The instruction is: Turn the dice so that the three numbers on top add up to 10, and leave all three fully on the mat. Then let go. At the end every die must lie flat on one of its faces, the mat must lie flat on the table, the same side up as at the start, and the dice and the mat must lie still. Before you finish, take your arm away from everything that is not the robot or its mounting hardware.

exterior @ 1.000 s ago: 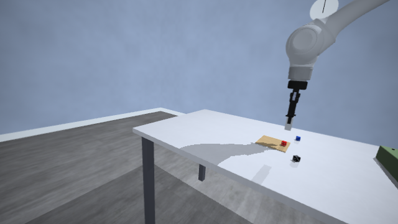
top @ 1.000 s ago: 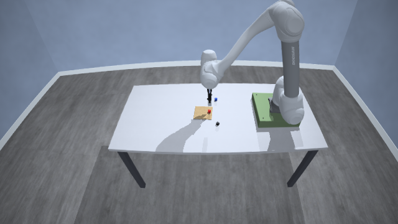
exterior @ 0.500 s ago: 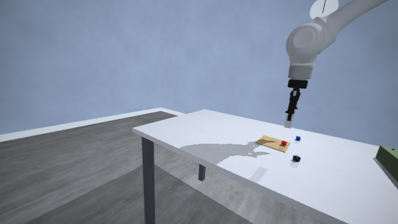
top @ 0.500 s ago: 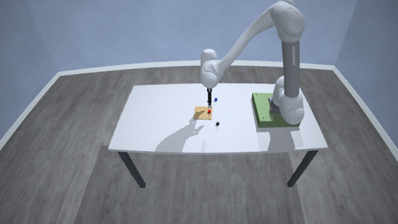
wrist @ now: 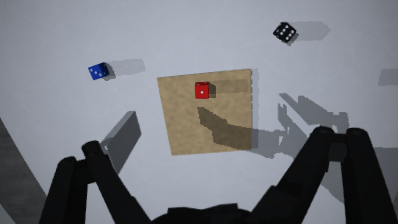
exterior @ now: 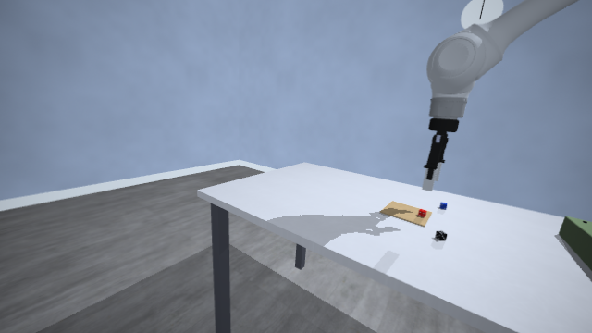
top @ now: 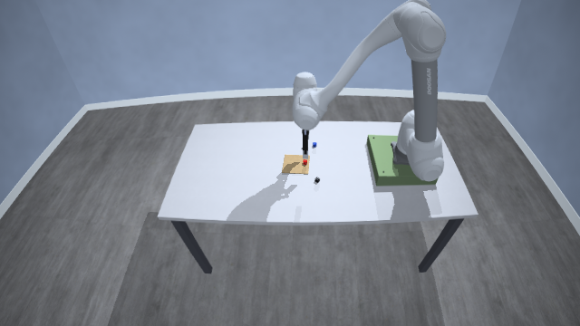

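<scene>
a: differences between views?

b: top view only: whole white surface (top: 236,181), green base plate (top: 378,174) at its right end, arm reaching over toward the middle. pips too small to read there. exterior view only: height of the hand (exterior: 430,182) above the surface, well up from the mat (exterior: 398,209), touching nothing. wrist view only: readable faces, looking straight down.

a: state of the hand?

b: spread wide, holding nothing. black linkages splayed to both lower corners of the wrist view; one grey finger pad (wrist: 122,137) visible at left, the other not made out.

a: dice and mat?

b: tan square mat (wrist: 185,130) lying flat. red die (wrist: 202,90) flat on the mat, near its far edge, fully inside the border, one white pip on top. blue die (wrist: 98,71) off the mat on bare surface, to the left in the wrist view, well apart from the mat; top face showing three pips as far as can be told. black die (wrist: 285,31) also off the mat, beyond its far right corner, six pips up. in the exterior view the black die (exterior: 440,236) looks slightly turned relative to the mat's edges.

a: edges and room?

b: all three dice well in from the surface's edges. most of the mat bare beside the red die. open surface around the blue and black dice on every side.
</scene>
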You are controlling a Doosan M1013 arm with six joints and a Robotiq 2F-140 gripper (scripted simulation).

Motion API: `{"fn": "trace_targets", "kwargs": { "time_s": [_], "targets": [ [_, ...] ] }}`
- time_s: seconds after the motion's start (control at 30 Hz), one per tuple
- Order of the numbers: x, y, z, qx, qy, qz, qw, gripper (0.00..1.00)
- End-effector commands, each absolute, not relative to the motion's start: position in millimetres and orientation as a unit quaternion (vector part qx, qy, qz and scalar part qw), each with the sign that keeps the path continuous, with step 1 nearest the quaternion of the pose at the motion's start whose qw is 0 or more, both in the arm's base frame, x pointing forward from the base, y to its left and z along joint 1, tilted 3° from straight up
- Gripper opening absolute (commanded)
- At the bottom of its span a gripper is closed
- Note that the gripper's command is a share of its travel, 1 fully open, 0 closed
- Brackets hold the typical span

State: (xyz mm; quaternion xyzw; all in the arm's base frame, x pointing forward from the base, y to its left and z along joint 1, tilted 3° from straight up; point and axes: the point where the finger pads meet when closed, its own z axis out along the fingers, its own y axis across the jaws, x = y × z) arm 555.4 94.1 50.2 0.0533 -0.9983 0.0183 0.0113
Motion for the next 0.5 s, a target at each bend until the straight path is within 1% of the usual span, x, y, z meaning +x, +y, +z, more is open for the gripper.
{"fn": "trace_targets", "kwargs": {
  "time_s": [0.0, 0.47],
  "targets": [
    [540, 121, 46, -0.033, -0.999, 0.020, 0.009, 1.00],
    [501, 178, 36, -0.229, -0.973, 0.021, 0.005, 1.00]
  ]
}}
